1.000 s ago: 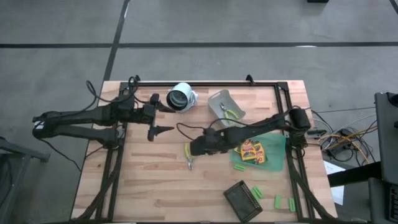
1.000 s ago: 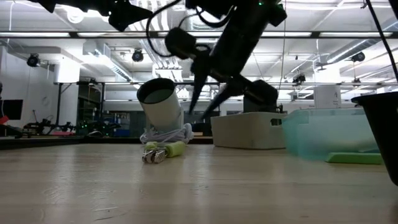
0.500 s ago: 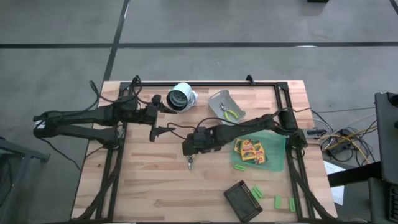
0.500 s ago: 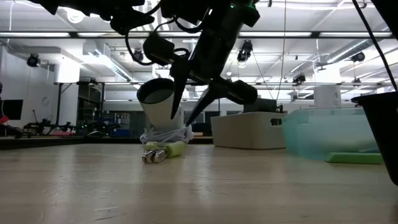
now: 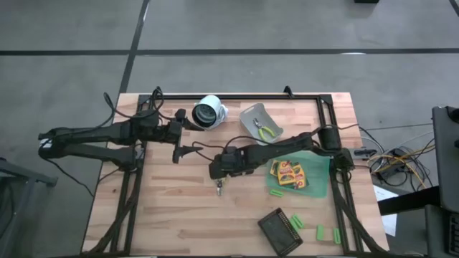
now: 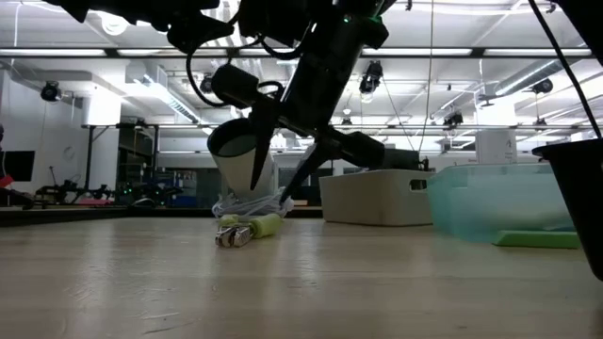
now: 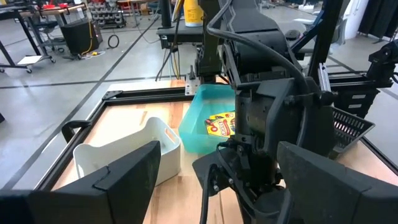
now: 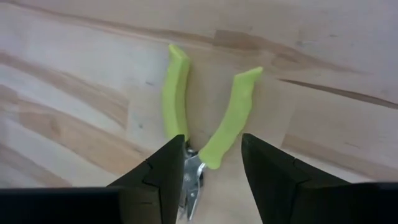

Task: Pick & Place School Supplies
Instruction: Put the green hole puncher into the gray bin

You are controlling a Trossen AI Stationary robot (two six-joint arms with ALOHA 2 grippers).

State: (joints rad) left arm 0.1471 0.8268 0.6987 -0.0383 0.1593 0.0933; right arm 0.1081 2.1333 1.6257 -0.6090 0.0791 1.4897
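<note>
The right hand (image 8: 211, 171) hangs just above a pair of yellow-green-handled pliers (image 8: 205, 118) lying flat on the wooden tabletop (image 5: 172, 208), its fingers apart on either side of the metal head, not touching it. The left hand (image 5: 185, 136) waits with fingers wide apart near a white cylinder (image 5: 208, 112)

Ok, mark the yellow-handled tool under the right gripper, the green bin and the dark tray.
yellow-handled tool (image 8: 231, 121): right wrist view, on one handle.
green bin (image 5: 319, 169): high view, on its bare floor.
dark tray (image 5: 275, 228): high view, on its top face.
</note>
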